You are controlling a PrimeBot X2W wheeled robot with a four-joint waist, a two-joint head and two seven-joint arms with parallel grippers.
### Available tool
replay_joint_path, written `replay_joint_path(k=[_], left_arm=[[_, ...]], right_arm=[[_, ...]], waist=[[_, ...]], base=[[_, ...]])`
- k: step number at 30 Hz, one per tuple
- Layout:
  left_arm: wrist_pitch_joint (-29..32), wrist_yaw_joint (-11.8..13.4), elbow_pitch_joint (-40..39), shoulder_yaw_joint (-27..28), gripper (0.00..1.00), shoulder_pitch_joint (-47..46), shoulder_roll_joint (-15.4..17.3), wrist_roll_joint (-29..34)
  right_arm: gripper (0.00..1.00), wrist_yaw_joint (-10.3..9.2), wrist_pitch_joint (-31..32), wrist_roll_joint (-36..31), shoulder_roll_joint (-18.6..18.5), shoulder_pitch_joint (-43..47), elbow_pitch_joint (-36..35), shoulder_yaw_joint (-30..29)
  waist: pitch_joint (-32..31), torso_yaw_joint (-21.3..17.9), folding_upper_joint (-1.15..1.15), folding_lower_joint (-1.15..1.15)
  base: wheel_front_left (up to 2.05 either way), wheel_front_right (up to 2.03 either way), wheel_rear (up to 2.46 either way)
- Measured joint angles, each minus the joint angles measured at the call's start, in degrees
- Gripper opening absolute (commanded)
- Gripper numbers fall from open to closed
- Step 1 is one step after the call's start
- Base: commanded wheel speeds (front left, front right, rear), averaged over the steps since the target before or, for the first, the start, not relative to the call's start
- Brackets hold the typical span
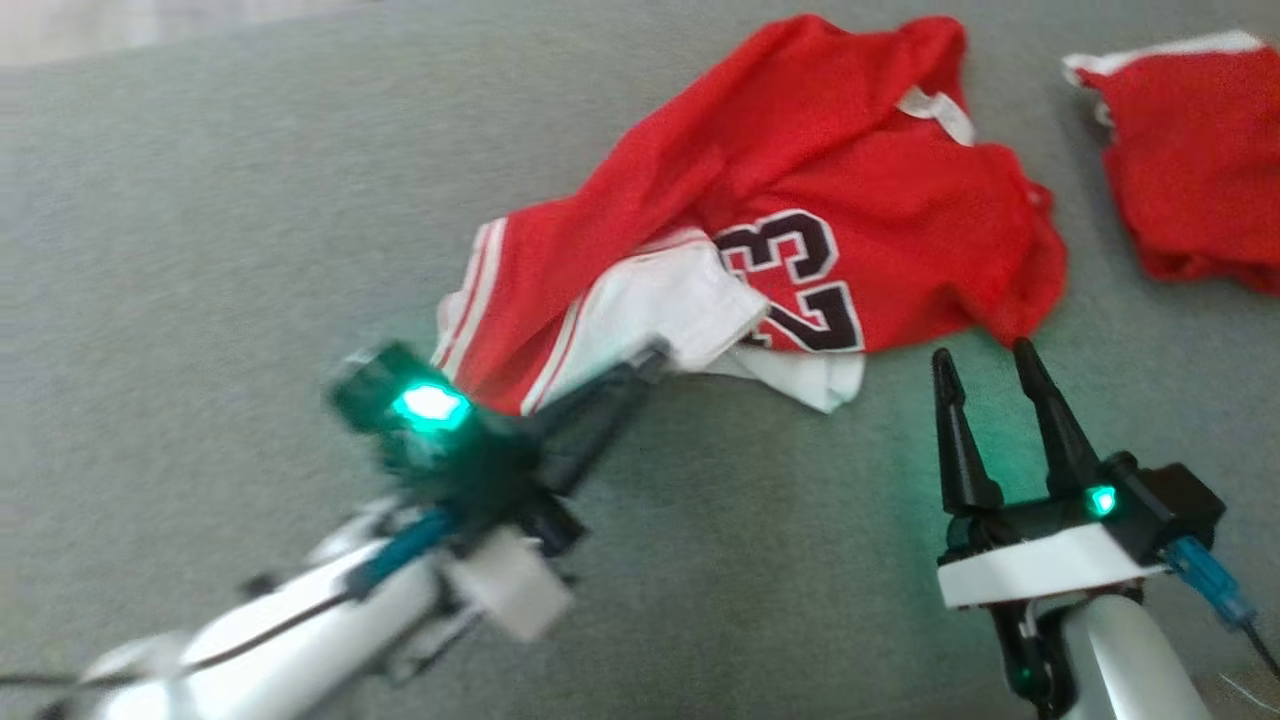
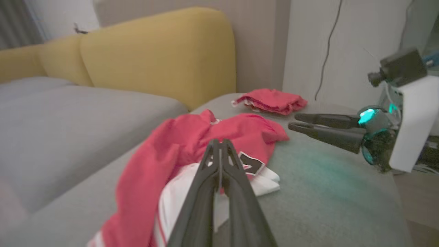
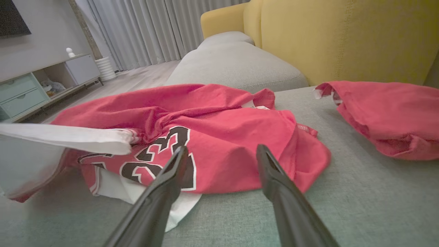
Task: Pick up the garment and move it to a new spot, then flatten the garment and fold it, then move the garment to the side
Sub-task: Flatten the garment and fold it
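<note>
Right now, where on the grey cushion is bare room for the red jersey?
Widest bare patch: the grey cushion left of the jersey. A smaller one lies between the left gripper and right gripper. Crowded at right, near the second red garment.

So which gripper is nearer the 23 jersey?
Left. The left gripper is shut on the white part of the jersey, at its near edge; the right gripper is open, just short of the red hem, not touching.

Head view looks down on the jersey (image 1: 850, 170); both wrist views face it low and close.
</note>
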Motion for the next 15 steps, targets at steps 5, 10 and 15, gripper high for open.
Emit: replay_joint_path(k=[5, 10, 15], left_arm=[[0.09, 6.37, -12.57, 5.73, 0.00, 2.07, 10.47, 0.29], [0.10, 10.70, -17.83, 9.92, 0.00, 4.19, 17.58, 0.01], [0.00, 13.68, -20.53, 13.32, 0.00, 6.57, 22.95, -1.82]], right_arm=[[1.00, 0.00, 0.00, -0.04, -1.21, 0.74, -1.42, -1.57], [1.00, 0.00, 0.00, -0.02, -3.87, 0.79, -3.23, -2.85], [1.00, 0.00, 0.00, 1.70, -7.33, 0.18, -5.17, -4.33]], waist=[[-1.07, 3.50, 0.00, 0.00], [-1.37, 6.46, 0.00, 0.00], [-0.50, 8.58, 0.00, 0.00]], base=[[0.00, 0.00, 0.00], [0.00, 0.00, 0.00], [0.00, 0.00, 0.00]])
